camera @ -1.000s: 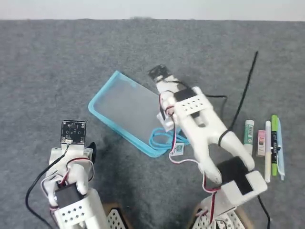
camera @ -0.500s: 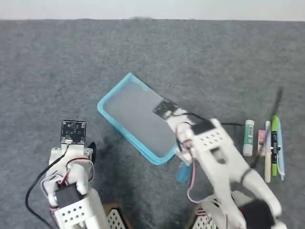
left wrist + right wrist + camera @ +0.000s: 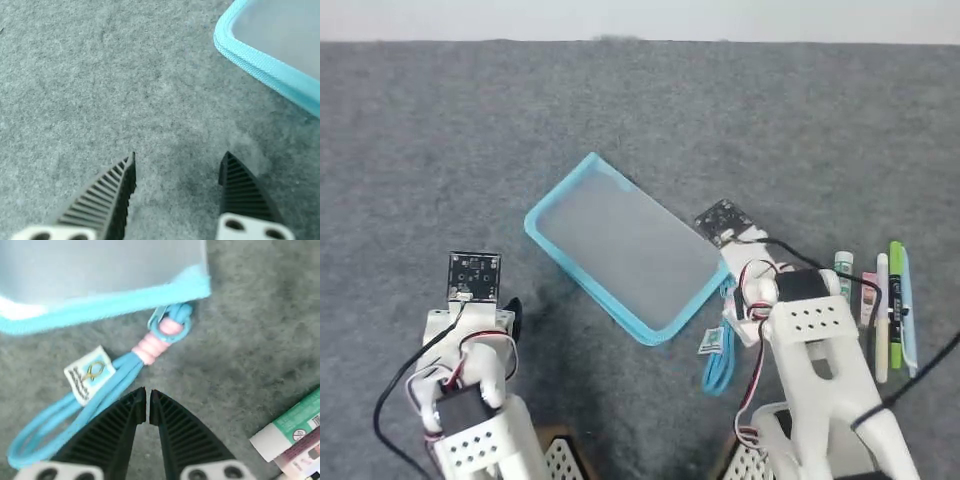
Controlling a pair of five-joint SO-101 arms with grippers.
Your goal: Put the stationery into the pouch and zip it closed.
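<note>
Turquoise-edged translucent pouch [image 3: 620,245] lay flat and diagonal on grey felt [image 3: 440,130]. My right gripper [image 3: 148,407], jaws pressed together on nothing, hung just beside its blue zipper cord [image 3: 75,415], with pens and glue stick [image 3: 885,300] alongside. My left gripper [image 3: 175,172], spread wide, sat by the opposite corner.

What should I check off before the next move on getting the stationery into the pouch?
1. Pouch flat on the carpet, between the arms: ok.
2. Zip open for loading: cannot tell; the zip pull sits at a corner.
3. Stationery inside the pouch: not ok, it lies in a row beside the right arm.
4. Right jaws free of the strap: ok, shut on nothing, strap alongside.
5. Left jaws ready: ok, open over bare carpet near the pouch.
</note>
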